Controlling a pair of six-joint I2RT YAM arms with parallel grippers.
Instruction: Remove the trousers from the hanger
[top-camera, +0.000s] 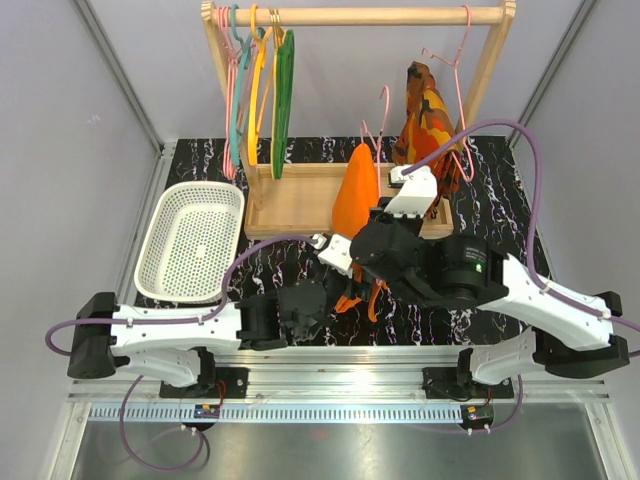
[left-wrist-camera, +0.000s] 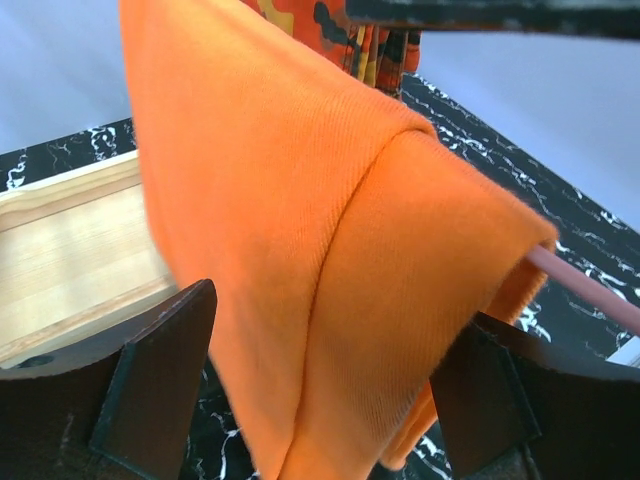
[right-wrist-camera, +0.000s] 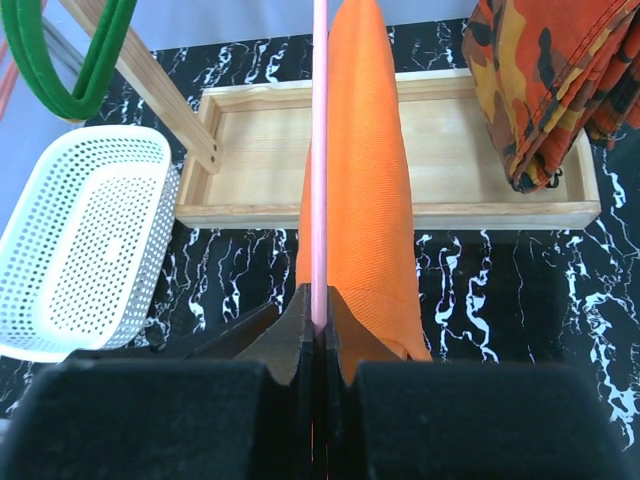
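Observation:
The orange trousers (top-camera: 355, 190) hang folded over the thin pink wire hanger (top-camera: 383, 108), tilted above the wooden tray. My right gripper (top-camera: 368, 238) is shut on the hanger's pink wire (right-wrist-camera: 319, 200), with the trousers (right-wrist-camera: 365, 200) just left of it. My left gripper (top-camera: 335, 300) is open. Its fingers (left-wrist-camera: 160, 385) stand wide on either side of the trousers' hanging lower end (left-wrist-camera: 330, 260), and I cannot tell if they touch it. The hanger wire (left-wrist-camera: 590, 290) sticks out of the fold at the right.
A white perforated basket (top-camera: 190, 240) sits at the left. The wooden rack's tray (top-camera: 295, 205) lies behind the trousers. A camouflage garment (top-camera: 425, 125) hangs from another pink hanger on the right of the rail. Green, yellow and teal hangers (top-camera: 262, 90) hang on the left.

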